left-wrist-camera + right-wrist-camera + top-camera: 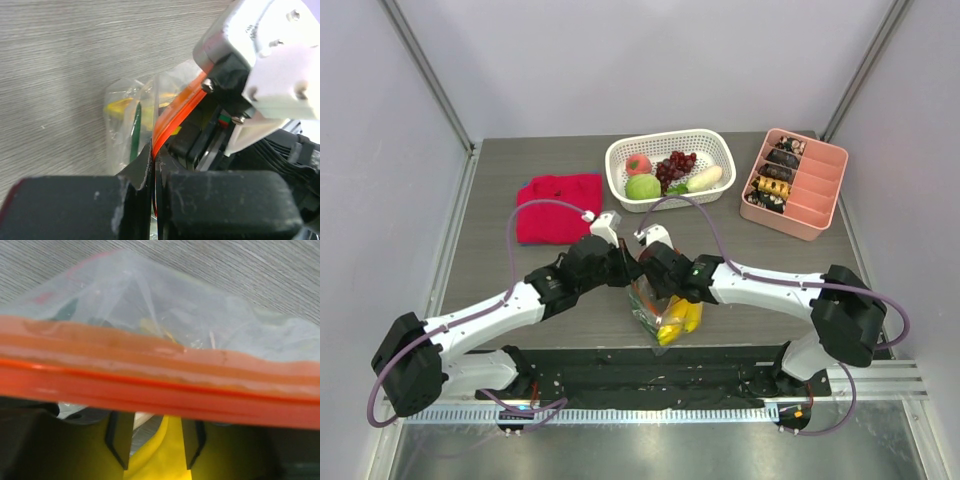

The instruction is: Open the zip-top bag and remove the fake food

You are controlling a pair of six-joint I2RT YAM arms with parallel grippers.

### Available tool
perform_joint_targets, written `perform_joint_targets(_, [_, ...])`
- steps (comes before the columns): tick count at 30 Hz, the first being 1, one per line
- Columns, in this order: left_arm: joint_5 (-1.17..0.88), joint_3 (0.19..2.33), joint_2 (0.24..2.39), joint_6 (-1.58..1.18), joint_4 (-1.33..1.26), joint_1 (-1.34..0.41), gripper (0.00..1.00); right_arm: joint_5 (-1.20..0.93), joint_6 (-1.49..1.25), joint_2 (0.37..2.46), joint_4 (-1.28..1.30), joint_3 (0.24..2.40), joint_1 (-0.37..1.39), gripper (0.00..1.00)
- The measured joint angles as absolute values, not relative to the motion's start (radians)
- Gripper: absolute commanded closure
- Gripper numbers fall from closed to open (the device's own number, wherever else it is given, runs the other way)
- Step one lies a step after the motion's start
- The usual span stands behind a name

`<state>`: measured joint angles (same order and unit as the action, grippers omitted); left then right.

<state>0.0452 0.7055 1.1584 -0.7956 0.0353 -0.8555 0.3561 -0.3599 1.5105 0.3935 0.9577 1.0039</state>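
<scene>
Zip-top bag (pixel 652 300) over grey wood-grain table (pixel 540 160), pale walls (pixel 620 60) around

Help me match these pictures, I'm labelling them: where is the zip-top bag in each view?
Top external: zip-top bag low centre, below the white basket.
Left wrist: centre, its orange strip leading into the left gripper.
Right wrist: fills the frame, orange strip across it.
Shared landmark: the grey wood-grain table.

Soft, even light keeps the overhead view sharp, with faint sheen on the metal ledge (pixel 640 455) at 6 o'clock, while both wrist views blur the close zip-top bag (pixel 150 305).
</scene>
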Motion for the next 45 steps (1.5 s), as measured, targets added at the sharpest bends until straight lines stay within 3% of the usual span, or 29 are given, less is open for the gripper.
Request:
perform_joint_targets(6, [0.075,0.685,1.158,-0.785,0.037,-0.855,1.00,0.372,-0.330,1.532,0.396,0.971,1.006,0.37])
perform_joint_targets(11, [0.089,0.679,1.158,-0.781,0.048,-0.855,1.00,0.384,-0.309,1.549,0.428,0.994,1.006,0.35])
perform_joint_targets(20, [0.076,0.680,1.158,-0.781,0.030,-0.857,1.00,0.425,-0.331,1.547,0.579,1.118,1.007,0.35])
perform_joint_targets(39, [0.059,0.739,1.213,-0.787,0.010,-0.857,1.00,0.563,-0.396,1.562,0.699,1.083,1.039,0.39])
perform_joint_targets(45, [0.059,0.739,1.243,-0.790,0.016,-0.854,1.00,0.613,-0.381,1.626,0.633,1.017,1.026,0.53])
